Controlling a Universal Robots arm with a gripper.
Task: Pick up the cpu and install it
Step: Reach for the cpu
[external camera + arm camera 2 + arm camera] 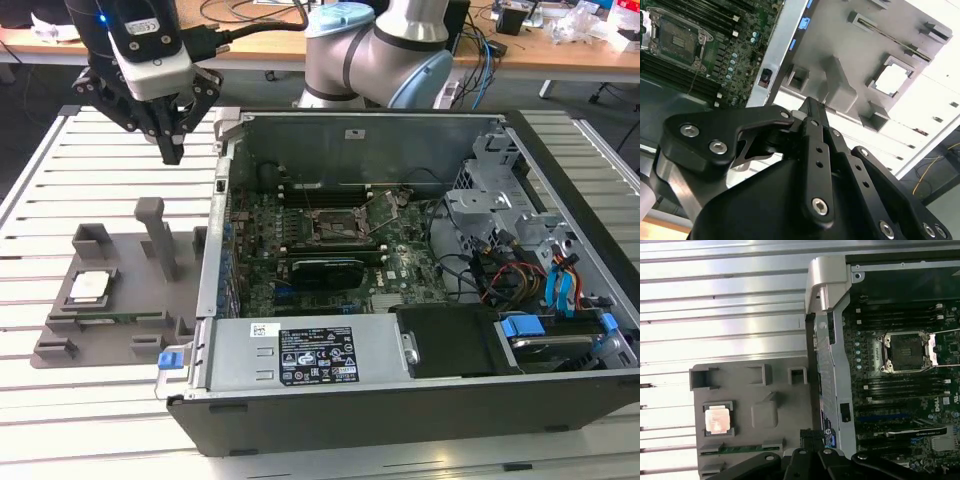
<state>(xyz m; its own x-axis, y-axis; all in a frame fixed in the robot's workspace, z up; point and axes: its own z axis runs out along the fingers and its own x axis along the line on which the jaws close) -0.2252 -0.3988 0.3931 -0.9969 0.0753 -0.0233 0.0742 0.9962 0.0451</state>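
The thin, silver-grey square cpu (90,286) lies flat in the grey plastic fixture plate (130,335) at the exterior view's left, the black gripper (172,150) hanging closed and empty above the plate's far edge; light, stiff and probably fragile, it wants pinching by opposite edges.

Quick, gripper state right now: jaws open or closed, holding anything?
Gripper: jaws closed, holding nothing; the cpu lies in the fixture plate.

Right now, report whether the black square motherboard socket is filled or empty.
Empty: the socket shows a bare dark centre; the silver-grey square cpu sits in the grey fixture plate.
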